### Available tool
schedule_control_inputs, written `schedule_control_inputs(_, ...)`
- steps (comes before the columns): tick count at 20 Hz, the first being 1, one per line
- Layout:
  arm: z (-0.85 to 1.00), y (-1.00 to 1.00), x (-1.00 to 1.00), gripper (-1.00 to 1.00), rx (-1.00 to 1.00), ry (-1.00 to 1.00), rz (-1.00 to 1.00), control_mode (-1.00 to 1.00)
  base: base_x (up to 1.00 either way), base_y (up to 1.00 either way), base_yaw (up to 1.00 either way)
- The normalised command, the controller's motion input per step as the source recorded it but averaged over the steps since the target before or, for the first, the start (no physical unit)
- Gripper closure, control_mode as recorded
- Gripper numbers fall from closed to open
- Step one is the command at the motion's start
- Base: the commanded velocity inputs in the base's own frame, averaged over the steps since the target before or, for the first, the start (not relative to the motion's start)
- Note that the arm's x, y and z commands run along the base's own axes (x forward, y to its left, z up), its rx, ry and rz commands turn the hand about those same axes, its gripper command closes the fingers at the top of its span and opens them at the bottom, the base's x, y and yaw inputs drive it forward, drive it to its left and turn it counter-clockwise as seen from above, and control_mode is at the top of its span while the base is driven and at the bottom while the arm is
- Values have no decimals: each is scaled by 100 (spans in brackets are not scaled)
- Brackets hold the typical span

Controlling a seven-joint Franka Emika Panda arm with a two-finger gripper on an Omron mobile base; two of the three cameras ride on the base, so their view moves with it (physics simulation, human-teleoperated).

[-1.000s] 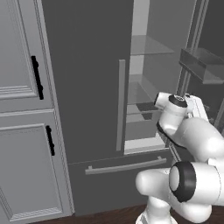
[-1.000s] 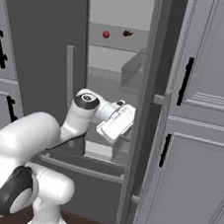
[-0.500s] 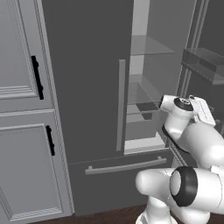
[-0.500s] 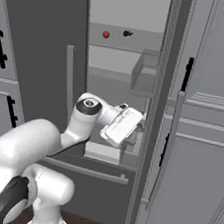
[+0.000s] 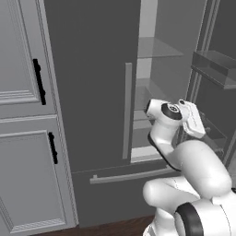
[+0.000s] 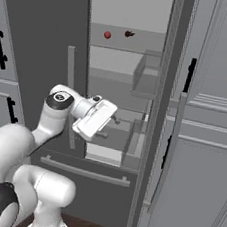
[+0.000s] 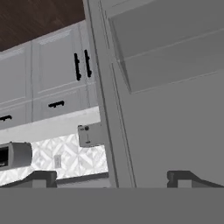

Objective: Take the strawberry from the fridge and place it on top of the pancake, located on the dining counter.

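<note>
Fridge cut off by the top edge in both base views, its open right door seen nearly edge-on in the right one, the inner face partly in view in the left one. Lower shelves partly hidden behind the robot's hand in the right base view. Strawberry too small for any detail: just a red dot on the upper shelf, with a dark ball beside it, equally small. Jaws hidden behind the hand in the left base view.

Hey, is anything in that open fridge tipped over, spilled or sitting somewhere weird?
Nothing stands out. The fridge has its right door swung open. The strawberry sits on an upper shelf beside a small dark ball, apart from it. The shelves look level and clean. The gripper, open, holds nothing.
</note>
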Motion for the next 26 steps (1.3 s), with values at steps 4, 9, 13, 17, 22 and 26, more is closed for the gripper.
schedule_control_inputs(4, -2, 98, 12, -100, 14, -34, -7, -100, 0, 0, 0)
schedule_control_inputs(9, -81, 43, -1, -100, 72, -31, -43, -100, 0, 0, 0)
schedule_control_inputs(13, -59, 43, 0, -100, 66, -47, -47, -100, 0, 0, 0)
schedule_control_inputs(17, -29, 51, -13, -100, 53, -70, -44, -100, 0, 0, 0)
schedule_control_inputs(22, -2, 49, -6, -100, 19, -77, -42, -100, 0, 0, 0)
schedule_control_inputs(26, 5, 64, -4, -100, 1, -63, -15, -100, 0, 0, 0)
